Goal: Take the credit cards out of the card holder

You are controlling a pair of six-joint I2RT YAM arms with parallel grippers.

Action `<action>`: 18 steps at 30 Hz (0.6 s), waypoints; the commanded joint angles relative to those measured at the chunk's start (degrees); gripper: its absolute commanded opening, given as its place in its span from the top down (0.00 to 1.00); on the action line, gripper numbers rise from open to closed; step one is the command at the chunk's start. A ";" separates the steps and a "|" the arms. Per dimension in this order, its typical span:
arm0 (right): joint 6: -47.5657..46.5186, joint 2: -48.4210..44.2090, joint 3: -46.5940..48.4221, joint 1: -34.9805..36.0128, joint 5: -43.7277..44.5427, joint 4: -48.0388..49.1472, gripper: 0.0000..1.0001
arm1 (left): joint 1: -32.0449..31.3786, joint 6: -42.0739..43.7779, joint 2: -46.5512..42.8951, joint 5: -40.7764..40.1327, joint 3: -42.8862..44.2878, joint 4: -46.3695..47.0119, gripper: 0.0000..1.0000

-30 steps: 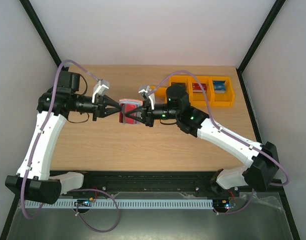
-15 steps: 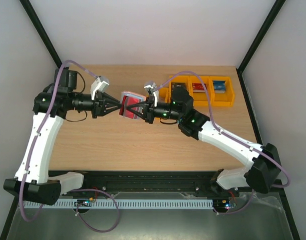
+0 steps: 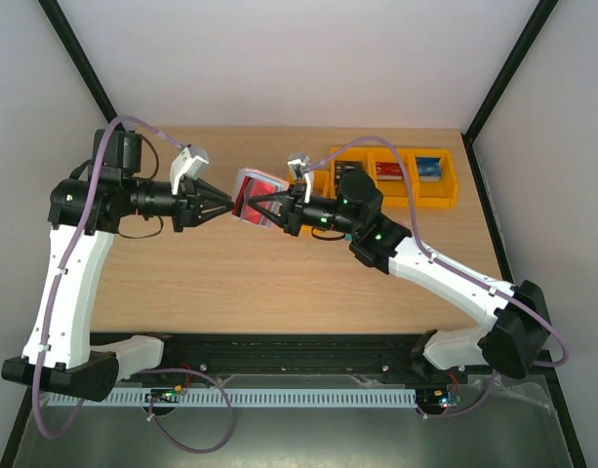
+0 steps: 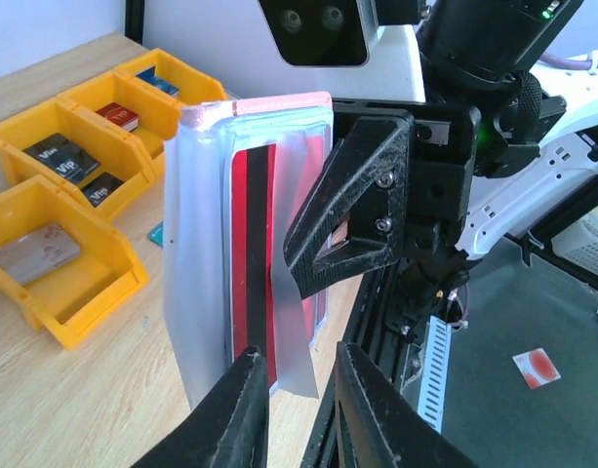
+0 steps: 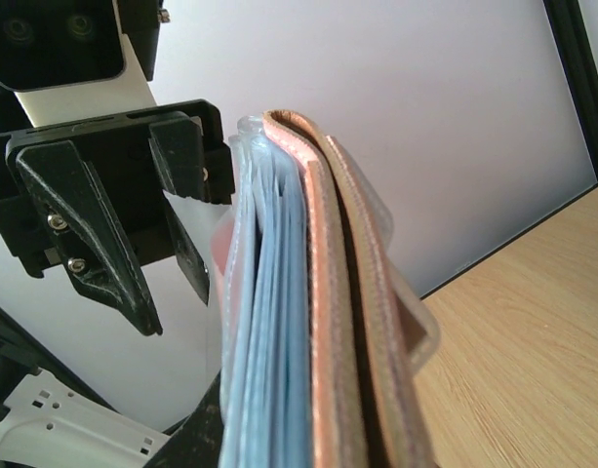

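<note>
Right gripper (image 3: pixel 262 211) clamps the floppy pinkish-brown leather card holder (image 5: pixel 362 322); left gripper (image 4: pixel 294 390), jaws slightly parted and empty, should pinch the stiff, slick red card (image 4: pixel 248 263) at its exposed edge.

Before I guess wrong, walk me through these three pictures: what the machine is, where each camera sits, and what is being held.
Two robot arms are bolted at the table's near edge, each ending in a two-finger gripper. One picture looks down from above; the other two come from cameras on the wrists. The right gripper holds the card holder up off the table, shut on it. In the left wrist view a red card shows through the holder's clear sleeves, and the left gripper has its fingers slightly apart at the holder's edge, gripping nothing that I can see. Orange bins at the far right hold other cards.
</note>
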 commanded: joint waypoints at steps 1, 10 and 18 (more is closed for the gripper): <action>0.62 -1.02 0.20 0.00 -0.69 4.10 0.98 | -0.53 -3.70 0.01 1.19 -1.78 0.86 0.79; 0.80 -0.62 0.15 0.00 -2.02 4.00 0.98 | -0.72 -9.08 -0.82 4.72 -7.45 7.55 0.75; 1.44 -0.16 0.38 0.00 -2.49 4.97 0.98 | -1.26 -10.37 -0.86 5.23 -10.21 10.06 0.80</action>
